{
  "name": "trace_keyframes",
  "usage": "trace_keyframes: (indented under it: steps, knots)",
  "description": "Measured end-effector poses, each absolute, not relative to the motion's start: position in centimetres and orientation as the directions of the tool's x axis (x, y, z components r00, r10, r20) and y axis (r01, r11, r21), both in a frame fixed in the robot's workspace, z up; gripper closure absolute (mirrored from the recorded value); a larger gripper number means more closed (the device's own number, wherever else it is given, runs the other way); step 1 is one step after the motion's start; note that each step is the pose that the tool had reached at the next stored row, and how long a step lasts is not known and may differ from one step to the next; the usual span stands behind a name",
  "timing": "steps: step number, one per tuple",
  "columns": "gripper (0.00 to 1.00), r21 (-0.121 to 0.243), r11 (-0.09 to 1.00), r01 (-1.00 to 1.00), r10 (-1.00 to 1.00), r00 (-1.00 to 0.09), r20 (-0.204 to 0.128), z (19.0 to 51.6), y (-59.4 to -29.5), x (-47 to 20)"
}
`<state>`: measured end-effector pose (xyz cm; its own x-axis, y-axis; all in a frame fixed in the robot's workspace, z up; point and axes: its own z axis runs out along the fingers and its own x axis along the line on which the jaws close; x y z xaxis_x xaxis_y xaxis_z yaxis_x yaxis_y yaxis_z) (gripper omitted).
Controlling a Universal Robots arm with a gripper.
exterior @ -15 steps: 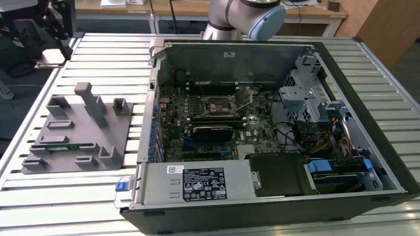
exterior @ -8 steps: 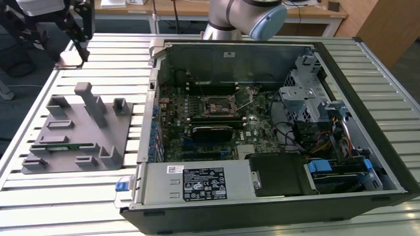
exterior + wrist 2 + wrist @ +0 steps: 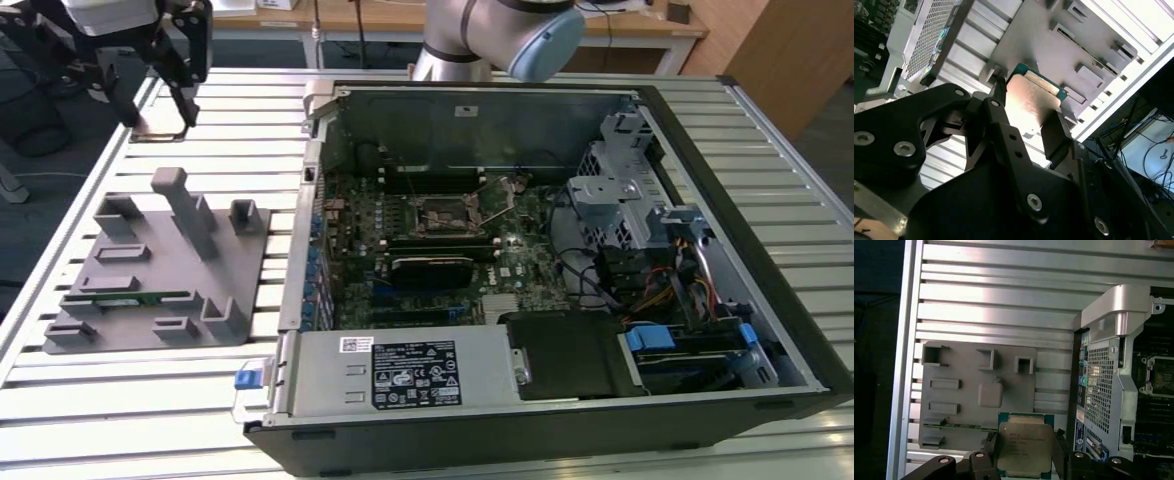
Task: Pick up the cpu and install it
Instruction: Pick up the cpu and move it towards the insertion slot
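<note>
The gripper [image 3: 1025, 456] is closed on the cpu [image 3: 1024, 447]. Its 2 black fingers [image 3: 1059, 452] press on 2 opposite edges, with the shiny metal top facing the camera in both wrist views and the green rim free on the other 2 sides. The chip hangs in the air, clear of everything below it. In the first wrist view, it lines up with one edge of the grey holder plate [image 3: 954, 375], close to the green memory stick [image 3: 954, 425] lying in its slot.

In the exterior view the gripper [image 3: 150, 70] is at the upper left, over the slatted metal table [image 3: 134, 400], with bare slats around it.

The open computer case [image 3: 727, 190] stands just beside the plate, with a narrow strip of table between them. Its perforated metal wall [image 3: 1099, 390] rises between the gripper and the inside. The case top is open. The socket [image 3: 441, 213] sits mid-board with its lever raised, and memory slots, cables and a drive cage crowd around it.
</note>
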<state>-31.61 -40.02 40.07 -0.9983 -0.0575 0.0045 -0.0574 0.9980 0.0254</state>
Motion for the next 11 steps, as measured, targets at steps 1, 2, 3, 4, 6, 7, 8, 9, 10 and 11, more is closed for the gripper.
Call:
trace_keyframes:
  steps: [1, 2, 3, 4, 6, 7, 8, 9, 10, 11]
  knots:
    - [0.47, 0.025, 0.998, -0.057, -0.058, -0.998, 0.003, 40.1, -40.0, -31.2]
    - [0.47, 0.026, 0.998, -0.057, -0.057, -0.998, 0.002, 40.0, -40.0, -30.8]
    - [0.47, 0.026, 0.998, -0.057, -0.057, -0.998, 0.001, 40.0, -40.0, -30.4]
    - [0.47, 0.026, 0.998, -0.057, -0.057, -0.998, 0.0, 40.0, -40.0, -29.9]
    - [0.47, 0.026, 0.998, -0.058, -0.058, -0.998, -0.003, 40.0, -40.0, -29.0]
    - [0.47, 0.026, 0.998, -0.058, -0.058, -0.998, -0.004, 39.9, -40.0, -28.5]
    - [0.47, 0.026, 0.998, -0.057, -0.057, -0.998, -0.005, 39.9, -40.0, -28.1]
    - [0.47, 0.026, 0.998, -0.058, -0.057, -0.998, -0.006, 39.9, -40.0, -27.6]
    - [0.47, 0.026, 0.998, -0.058, -0.057, -0.998, -0.007, 39.9, -40.0, -27.2]
    - [0.47, 0.026, 0.998, -0.058, -0.057, -0.998, -0.008, 39.8, -40.0, -26.7]
